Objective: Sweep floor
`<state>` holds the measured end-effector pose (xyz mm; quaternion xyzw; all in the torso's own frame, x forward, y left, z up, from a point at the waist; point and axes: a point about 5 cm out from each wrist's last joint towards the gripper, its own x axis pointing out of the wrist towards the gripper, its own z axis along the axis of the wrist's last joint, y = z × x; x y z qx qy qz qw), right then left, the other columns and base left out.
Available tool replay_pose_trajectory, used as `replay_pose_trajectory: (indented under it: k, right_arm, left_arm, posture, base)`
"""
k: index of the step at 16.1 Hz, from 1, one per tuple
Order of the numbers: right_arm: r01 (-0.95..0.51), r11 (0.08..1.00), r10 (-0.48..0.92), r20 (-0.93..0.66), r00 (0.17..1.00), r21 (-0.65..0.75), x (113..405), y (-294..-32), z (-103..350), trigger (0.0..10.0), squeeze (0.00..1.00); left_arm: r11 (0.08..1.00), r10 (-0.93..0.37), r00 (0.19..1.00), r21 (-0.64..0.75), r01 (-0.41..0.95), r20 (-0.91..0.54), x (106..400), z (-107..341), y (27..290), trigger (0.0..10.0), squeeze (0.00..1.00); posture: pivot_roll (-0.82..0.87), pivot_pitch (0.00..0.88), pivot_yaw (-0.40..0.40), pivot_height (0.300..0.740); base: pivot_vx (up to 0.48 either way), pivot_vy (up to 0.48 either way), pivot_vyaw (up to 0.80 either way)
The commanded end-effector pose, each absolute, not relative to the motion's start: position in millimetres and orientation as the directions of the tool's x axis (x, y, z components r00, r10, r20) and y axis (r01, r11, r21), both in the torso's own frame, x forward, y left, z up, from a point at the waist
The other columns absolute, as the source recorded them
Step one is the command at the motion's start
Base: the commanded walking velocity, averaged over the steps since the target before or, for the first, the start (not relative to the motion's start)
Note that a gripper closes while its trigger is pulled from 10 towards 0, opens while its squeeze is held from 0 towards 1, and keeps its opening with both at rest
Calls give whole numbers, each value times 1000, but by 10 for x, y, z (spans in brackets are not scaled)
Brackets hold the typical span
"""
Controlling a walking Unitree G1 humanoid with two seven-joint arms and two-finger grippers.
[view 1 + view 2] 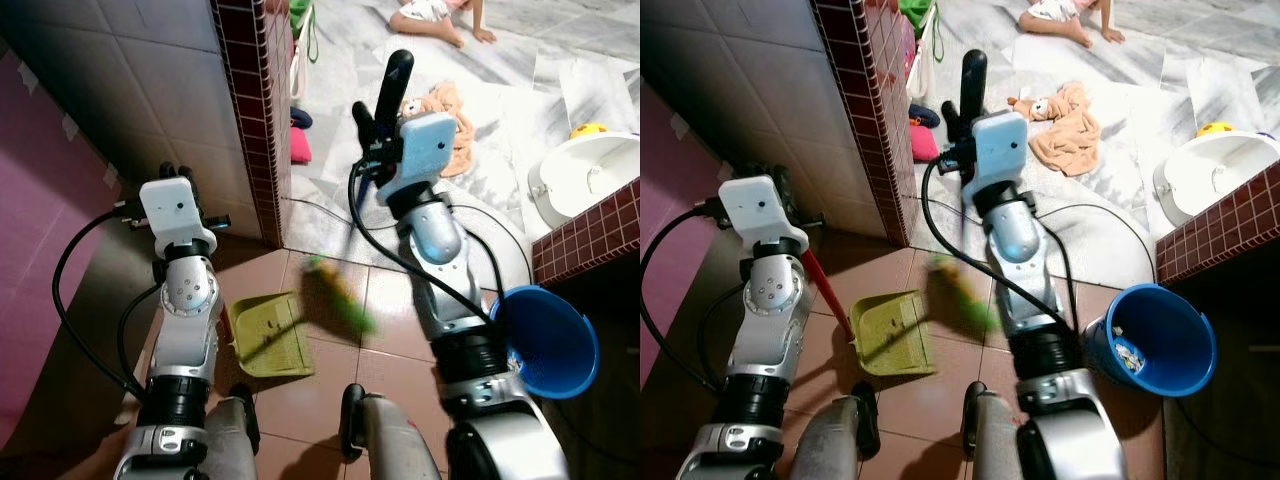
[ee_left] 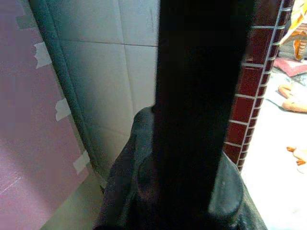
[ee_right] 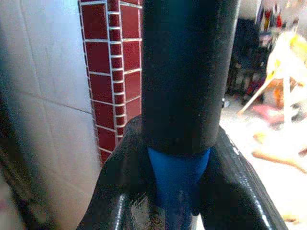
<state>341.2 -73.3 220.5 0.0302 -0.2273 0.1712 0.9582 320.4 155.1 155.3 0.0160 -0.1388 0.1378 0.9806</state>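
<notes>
- On brown floor tiles, left eye view: right gripper [image 1: 385, 100] raised fwd, fingers clamped on black broom handle [image 1: 394, 75]; blurred green broom head [image 1: 340, 300] beside green dustpan [image 1: 268, 335].
- Right eye view: left gripper [image 1: 775, 185] bent upward, holds dustpan's red handle [image 1: 825, 290]; blue bucket [image 1: 1160, 340] at right.
- Left wrist view: fingers [image 2: 139, 187] closed round dark pole.
- Right wrist view: fingers [image 3: 240, 191] grip black-and-blue handle.

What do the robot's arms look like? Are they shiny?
Yes. Both arms are shiny silver metal with black joint rings and looping black cables. The left end effector and right end effector have long black fingers behind white, boxy wrist blocks.
</notes>
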Motion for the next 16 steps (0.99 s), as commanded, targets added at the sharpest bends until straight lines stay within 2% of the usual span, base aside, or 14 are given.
replay_pose_trajectory:
  k: [1,6,11,16]
  right_arm:
    - [-378,926,326,461,825,21,3407,-712,2270,10000,0]
    - [-468,876,471,413,780,-117,3293,-770,2141,10000,0]
    - [-424,895,444,379,812,-141,3330,-900,2078,10000,0]
    - [-392,908,418,351,838,-147,3354,-930,2005,10000,0]
  left_arm:
    - [959,270,935,24,-283,232,3192,1436,1529,10000,0]
    - [960,267,935,16,-278,233,3226,1447,1517,10000,0]
    - [962,266,934,1,-274,241,3207,1496,1494,10000,0]
    - [970,211,922,49,-239,326,3207,1666,1464,10000,0]
  posture:
    - [-48,312,-32,740]
    - [-59,301,-34,740]
    - [-56,281,-37,740]
    - [-35,244,-42,740]
  base:
    - [0,0,0]
    - [0,0,0]
    - [0,0,0]
    - [0,0,0]
